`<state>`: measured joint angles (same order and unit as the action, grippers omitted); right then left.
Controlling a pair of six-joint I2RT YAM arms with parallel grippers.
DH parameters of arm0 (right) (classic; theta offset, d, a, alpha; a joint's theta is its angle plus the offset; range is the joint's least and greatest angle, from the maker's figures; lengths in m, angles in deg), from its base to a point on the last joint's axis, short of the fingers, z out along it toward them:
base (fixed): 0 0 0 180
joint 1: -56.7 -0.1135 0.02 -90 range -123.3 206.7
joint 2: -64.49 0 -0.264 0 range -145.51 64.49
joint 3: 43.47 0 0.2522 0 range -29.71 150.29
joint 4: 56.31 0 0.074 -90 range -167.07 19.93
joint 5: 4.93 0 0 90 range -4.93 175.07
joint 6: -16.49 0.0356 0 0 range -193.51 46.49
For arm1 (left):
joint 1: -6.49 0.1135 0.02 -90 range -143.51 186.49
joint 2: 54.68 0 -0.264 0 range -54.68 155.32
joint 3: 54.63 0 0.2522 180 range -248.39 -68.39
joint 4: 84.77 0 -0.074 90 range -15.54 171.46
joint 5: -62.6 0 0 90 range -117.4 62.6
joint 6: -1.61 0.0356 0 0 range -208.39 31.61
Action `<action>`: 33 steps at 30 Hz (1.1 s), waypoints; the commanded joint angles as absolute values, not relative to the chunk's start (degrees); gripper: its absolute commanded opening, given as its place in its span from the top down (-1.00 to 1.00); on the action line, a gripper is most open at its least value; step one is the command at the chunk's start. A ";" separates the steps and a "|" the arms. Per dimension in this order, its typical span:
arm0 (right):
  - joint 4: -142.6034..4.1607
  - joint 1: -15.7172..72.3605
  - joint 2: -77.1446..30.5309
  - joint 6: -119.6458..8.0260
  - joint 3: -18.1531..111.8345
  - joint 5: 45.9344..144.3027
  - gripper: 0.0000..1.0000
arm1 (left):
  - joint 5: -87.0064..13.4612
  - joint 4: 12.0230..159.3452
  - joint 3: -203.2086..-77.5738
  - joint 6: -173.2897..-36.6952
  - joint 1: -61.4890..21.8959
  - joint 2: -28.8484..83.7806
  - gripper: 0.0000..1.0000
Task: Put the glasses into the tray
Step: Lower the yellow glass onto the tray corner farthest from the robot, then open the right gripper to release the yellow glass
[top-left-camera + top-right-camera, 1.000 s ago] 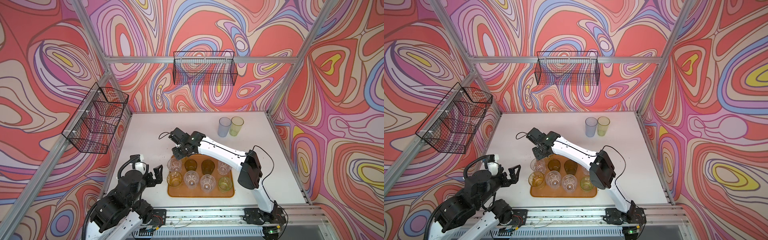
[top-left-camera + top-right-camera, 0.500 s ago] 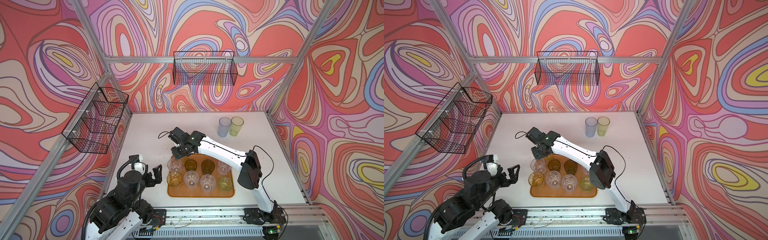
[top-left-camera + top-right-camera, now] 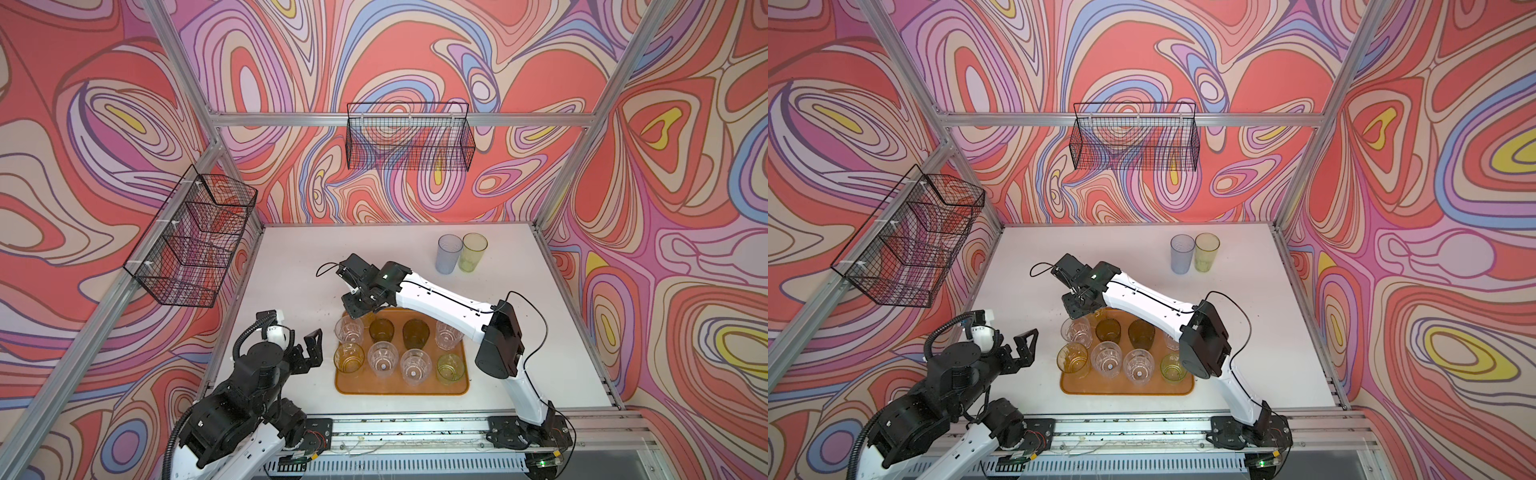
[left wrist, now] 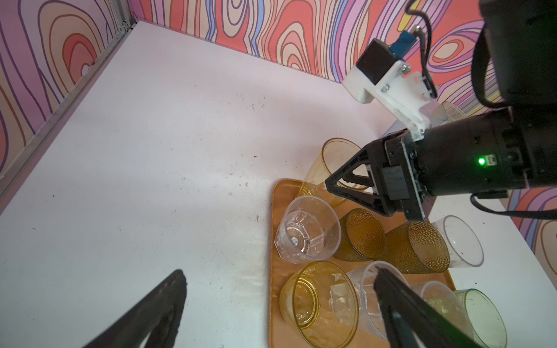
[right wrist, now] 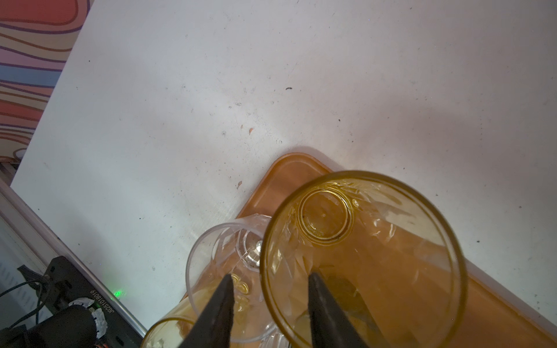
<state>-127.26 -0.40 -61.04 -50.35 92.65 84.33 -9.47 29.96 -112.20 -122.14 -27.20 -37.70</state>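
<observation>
The right fingers [image 5: 217, 310] stand partly apart and grip nothing: one hangs inside the tall yellow glass [image 5: 376, 256] and the other outside it, with the rim between them and a gap on each side. That glass is at the far left corner of the tray [image 3: 399, 384], just beside a clear glass [image 5: 217, 247]. In both top views the right arm [image 3: 436, 297] hides nearly all of it.

The left fingers [image 4: 150, 313] are spread wide and empty, beside the tray's left edge, their bases cut off.

Eight short glasses [image 3: 382, 363] fill two rows on the tray, near the front edge of the bench [image 3: 299, 266]. A grey-blue glass [image 3: 448, 253] and a yellow-green glass [image 3: 471, 251] stand touching near the far right corner.
</observation>
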 commanded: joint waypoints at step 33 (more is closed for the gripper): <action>-125.38 8.50 -38.75 -49.12 81.13 74.87 -0.80 | -9.24 28.81 -112.34 -122.14 -26.86 -35.96 -1.00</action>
